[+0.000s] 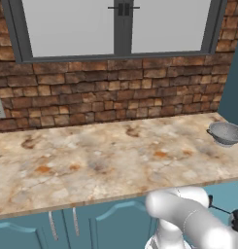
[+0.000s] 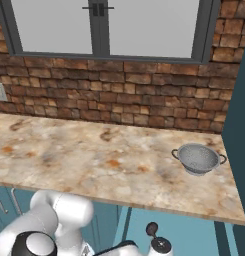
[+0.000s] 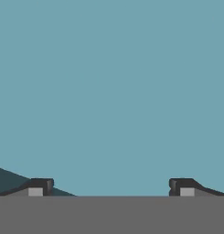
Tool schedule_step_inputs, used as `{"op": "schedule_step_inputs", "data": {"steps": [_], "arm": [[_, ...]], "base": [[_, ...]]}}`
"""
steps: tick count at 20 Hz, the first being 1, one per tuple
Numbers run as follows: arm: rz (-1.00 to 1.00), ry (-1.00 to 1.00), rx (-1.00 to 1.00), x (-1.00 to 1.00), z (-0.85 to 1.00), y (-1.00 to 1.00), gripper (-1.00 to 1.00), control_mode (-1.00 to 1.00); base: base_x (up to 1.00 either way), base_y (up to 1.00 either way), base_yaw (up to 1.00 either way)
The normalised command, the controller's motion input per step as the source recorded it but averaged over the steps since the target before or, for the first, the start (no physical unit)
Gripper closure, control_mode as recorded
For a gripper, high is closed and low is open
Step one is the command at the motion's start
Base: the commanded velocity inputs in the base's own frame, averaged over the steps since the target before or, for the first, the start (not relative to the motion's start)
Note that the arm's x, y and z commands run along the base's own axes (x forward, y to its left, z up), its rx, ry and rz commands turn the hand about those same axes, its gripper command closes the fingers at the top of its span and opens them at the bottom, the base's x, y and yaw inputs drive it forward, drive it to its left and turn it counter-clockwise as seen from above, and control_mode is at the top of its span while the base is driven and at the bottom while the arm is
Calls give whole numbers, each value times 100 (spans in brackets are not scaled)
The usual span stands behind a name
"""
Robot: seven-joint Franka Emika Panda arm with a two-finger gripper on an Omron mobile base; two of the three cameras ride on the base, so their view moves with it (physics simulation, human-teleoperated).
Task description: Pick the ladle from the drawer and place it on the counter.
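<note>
The ladle [image 1: 211, 200] is a small dark utensil below the counter's front edge, over the light teal surface of the drawer [image 1: 226, 193]. Its thin handle runs down to the right. From the right base view, the ladle [image 2: 152, 229] shows its round bowl above the drawer [image 2: 189, 232]. The counter [image 1: 106, 160] is a beige marbled slab with rust blotches, also seen as the counter [image 2: 84, 160]. My gripper [image 3: 111, 187] faces a flat teal surface up close; its fingertips [image 3: 40, 186] stand wide apart with nothing between them. The arm bends low in front of the cabinets.
A grey metal colander-like bowl [image 1: 226, 133] with two handles sits at the counter's right end, also seen as the bowl [image 2: 198, 158]. A brick wall [image 1: 115, 90] and window rise behind. A dark teal tall panel [image 2: 239, 115] bounds the right. Teal cabinet doors [image 1: 62, 226] have metal handles.
</note>
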Motion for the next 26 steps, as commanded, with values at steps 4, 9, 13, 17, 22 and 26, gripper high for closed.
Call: {"op": "schedule_step_inputs", "data": {"steps": [4, 9, 13, 17, 22, 26], "arm": [[12, -13, 11, -33, 45, -22, -100, -100], [12, -19, 15, 74, 100, -54, -100, -100], [23, -13, 11, 92, 98, -39, -100, -100], [18, -8, 3, 100, 54, -1, -100, -100], [6, 5, 3, 70, -2, 40, -100, -100], [0, 18, 21, 5, -45, 12, -100, -100]], "base": [[0, 0, 0], [0, 0, 0], [0, 0, 0], [0, 0, 0], [0, 0, 0], [0, 0, 0]]}}
